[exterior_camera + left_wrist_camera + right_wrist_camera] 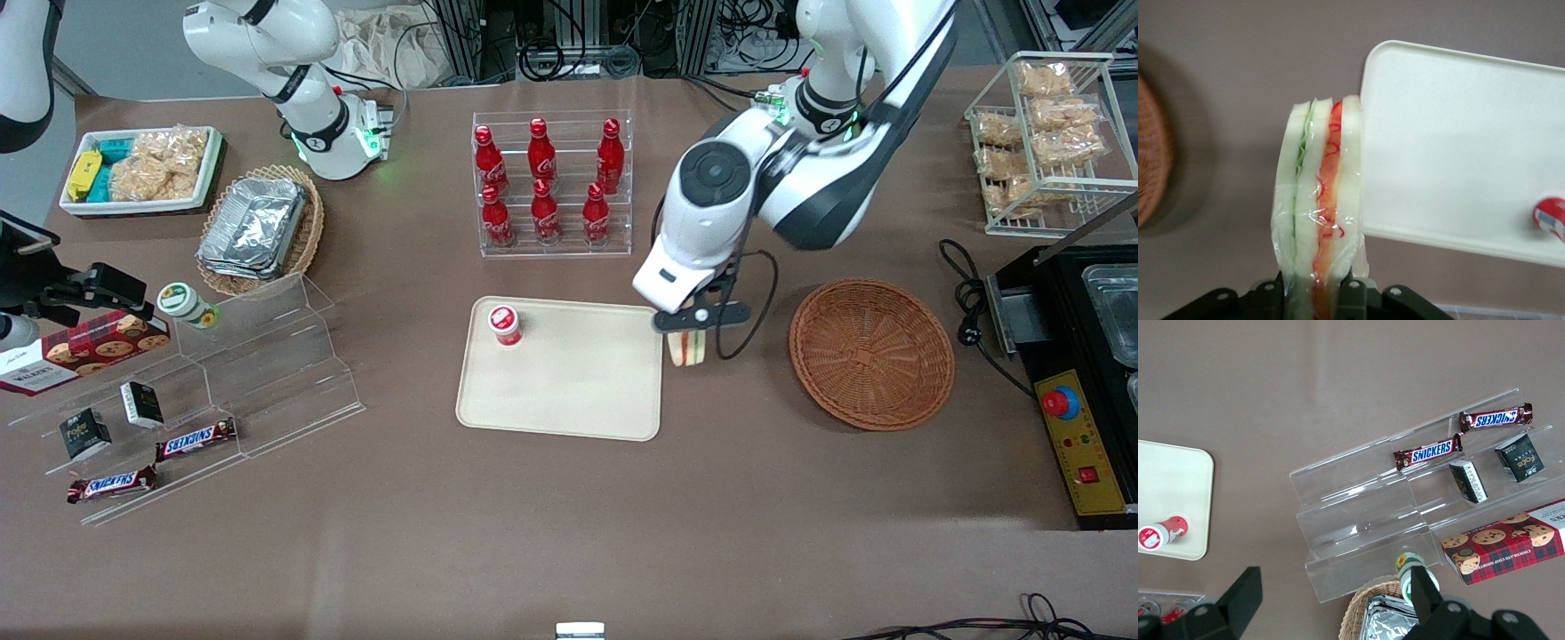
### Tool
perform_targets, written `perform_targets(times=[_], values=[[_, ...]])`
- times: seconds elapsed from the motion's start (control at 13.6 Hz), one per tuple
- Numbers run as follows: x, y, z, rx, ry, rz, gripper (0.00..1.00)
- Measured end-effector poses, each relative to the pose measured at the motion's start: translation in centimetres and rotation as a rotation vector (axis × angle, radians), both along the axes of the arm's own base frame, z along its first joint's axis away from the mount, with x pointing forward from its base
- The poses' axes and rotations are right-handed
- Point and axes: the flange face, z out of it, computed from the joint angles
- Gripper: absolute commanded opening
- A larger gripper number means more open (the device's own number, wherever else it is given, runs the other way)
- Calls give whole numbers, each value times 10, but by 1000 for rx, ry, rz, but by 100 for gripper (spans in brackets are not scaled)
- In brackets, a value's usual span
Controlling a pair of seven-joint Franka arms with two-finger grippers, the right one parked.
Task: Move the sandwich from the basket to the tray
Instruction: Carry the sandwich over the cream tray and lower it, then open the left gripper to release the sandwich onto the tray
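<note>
Carrying sandwich (1318,207), end effector (691,331) pinches one end, wedge hanging at tray (569,400) rim, clear of basket (871,353). Risk: early release drops it on bench (569,533); red-capped bottle (506,324) nearby.

Tabletop (551,524): brown matte covering, evenly lit, faint creases. Cables (578,58): dark tangle past the tabletop's edge farthest from the front camera, among metal framing. Crumpled cloth or plastic: white, beside the cables. Floor: grey, glimpsed at one corner
</note>
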Motion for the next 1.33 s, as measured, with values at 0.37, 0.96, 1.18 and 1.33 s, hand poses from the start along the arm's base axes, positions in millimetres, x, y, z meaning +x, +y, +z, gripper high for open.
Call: perform_targets(times=[0.37, 0.96, 1.18, 1.33], values=[[-3, -46, -84, 19, 7, -65, 29], [13, -62, -131, 34, 13, -58, 100], [33, -60, -107, 12, -29, 21, 100], [53, -46, -67, 27, -76, 117, 100]])
